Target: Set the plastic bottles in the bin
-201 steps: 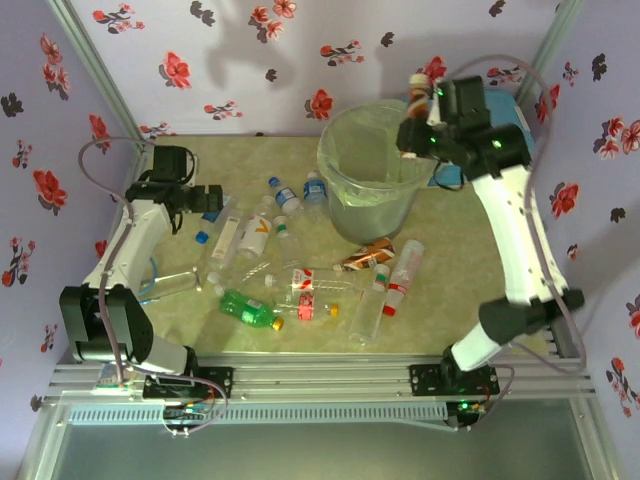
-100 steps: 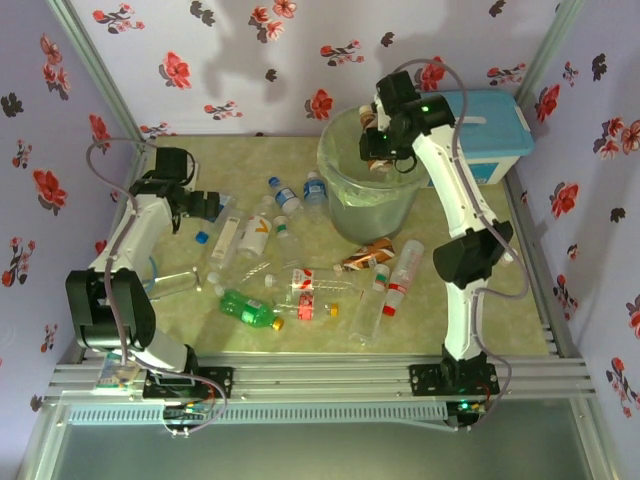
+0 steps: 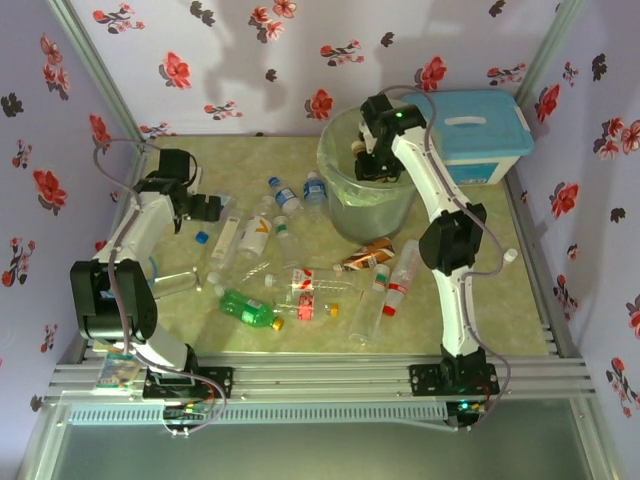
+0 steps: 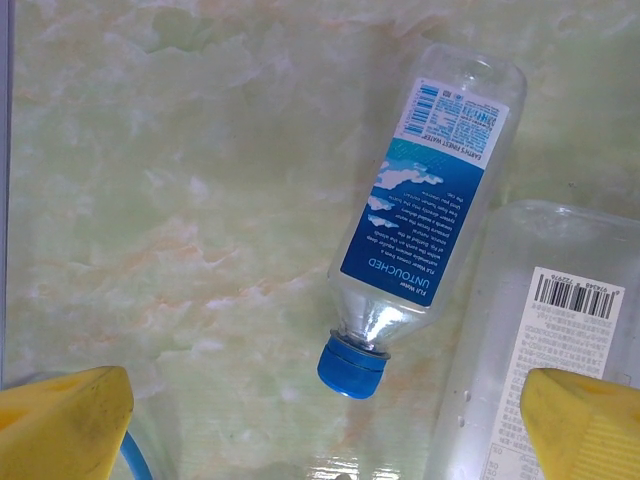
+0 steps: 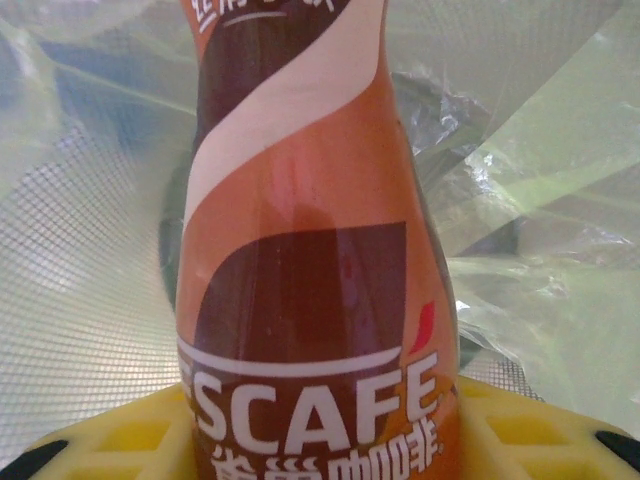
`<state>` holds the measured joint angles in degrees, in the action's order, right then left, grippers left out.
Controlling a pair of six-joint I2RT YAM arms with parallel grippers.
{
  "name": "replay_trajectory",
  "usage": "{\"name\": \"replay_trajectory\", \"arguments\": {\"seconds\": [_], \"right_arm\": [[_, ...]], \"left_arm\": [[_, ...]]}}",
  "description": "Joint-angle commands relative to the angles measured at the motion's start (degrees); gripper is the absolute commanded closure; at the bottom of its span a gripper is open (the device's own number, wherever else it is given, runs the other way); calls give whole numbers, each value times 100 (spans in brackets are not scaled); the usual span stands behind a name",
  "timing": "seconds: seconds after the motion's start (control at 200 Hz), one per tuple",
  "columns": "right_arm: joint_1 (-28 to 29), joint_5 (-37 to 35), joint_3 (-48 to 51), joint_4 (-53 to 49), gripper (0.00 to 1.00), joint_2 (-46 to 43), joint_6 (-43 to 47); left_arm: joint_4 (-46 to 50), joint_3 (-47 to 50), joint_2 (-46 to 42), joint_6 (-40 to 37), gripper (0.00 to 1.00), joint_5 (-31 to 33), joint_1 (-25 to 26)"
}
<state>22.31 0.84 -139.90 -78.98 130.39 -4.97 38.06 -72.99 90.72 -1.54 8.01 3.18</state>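
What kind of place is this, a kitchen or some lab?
Probably a robot test cell: an aluminium frame hung with flowered cloth, two arms bolted to its front rail, plastic bottles strewn beside a lined bin.

Two arms are working, one gripper each. The right gripper (image 3: 366,162) is holding one brown-orange bottle (image 5: 310,260) above one round bin (image 3: 350,215), and one light blue box (image 3: 480,135) is sitting just beside it. About a dozen loose bottles (image 3: 255,232) are lying below it: one green bottle (image 3: 245,306), one crushed brown-orange bottle (image 3: 365,257), the others mostly clear. Under the left gripper (image 4: 320,430), two are showing: one blue-capped bottle (image 4: 420,220) and one barcode bottle (image 4: 540,330).
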Motion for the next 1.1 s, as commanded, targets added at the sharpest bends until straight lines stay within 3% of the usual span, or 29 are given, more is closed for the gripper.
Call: {"name": "replay_trajectory", "arguments": {"seconds": [0.0, 0.225, 0.34, 0.585, 0.895, 1.095], "right_arm": [[29, -108, -14, -60, 53, 89, 215], [29, -143, 83, -114, 31, 111, 335], [28, -181, 60, -109, 26, -23, 379], [31, -252, -109, -180, 23, -532, 444], [-83, -487, -81, -83, 24, -1835, 341], [-374, 351, 759, 520, 24, -3016, 18]], "left_arm": [[111, 23, 106, -154, 0, 95, -55], [114, 29, 208, -189, 0, 95, -142], [114, 13, 264, -207, 0, 95, -184], [105, 33, 346, -259, 0, 91, -204], [87, 22, 607, -329, 0, 73, -209], [71, -27, 966, -246, 0, -496, -215]]}}
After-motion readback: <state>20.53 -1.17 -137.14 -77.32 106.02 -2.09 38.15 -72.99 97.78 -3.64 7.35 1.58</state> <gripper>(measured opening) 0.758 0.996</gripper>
